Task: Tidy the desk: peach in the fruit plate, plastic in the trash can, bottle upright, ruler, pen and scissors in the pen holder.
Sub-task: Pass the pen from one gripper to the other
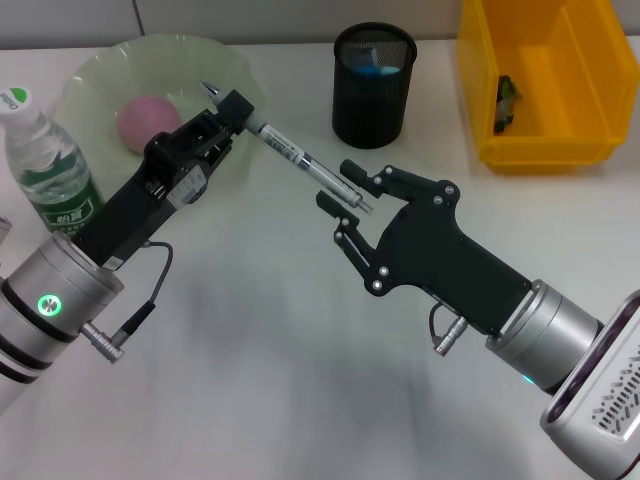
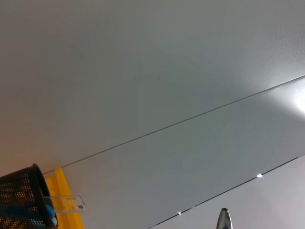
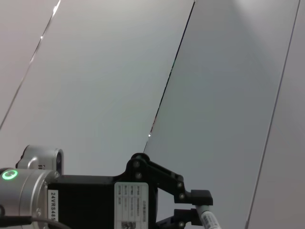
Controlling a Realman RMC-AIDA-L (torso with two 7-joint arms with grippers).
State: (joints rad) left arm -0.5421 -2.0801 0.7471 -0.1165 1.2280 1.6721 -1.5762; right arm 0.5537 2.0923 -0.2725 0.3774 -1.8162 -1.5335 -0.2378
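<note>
My left gripper [image 1: 243, 113] is shut on the pen [image 1: 300, 160], a clear barrel held in the air and slanting toward the right arm. The pen's far end lies between the spread fingers of my open right gripper [image 1: 343, 203], which do not touch it. The right wrist view shows the left gripper [image 3: 190, 210] with the pen [image 3: 209, 220] in it. The black mesh pen holder [image 1: 373, 85] stands behind with blue items inside. The pink peach [image 1: 148, 122] lies in the green fruit plate [image 1: 95, 75]. The bottle [image 1: 45, 160] stands upright at the left.
A yellow bin [image 1: 560, 130] sits at the back right with a small crumpled piece [image 1: 507, 100] inside. In the left wrist view, the pen holder [image 2: 24, 200] stands beside the yellow bin [image 2: 64, 191], and a clear flat strip [image 2: 66, 204] sticks out of the holder.
</note>
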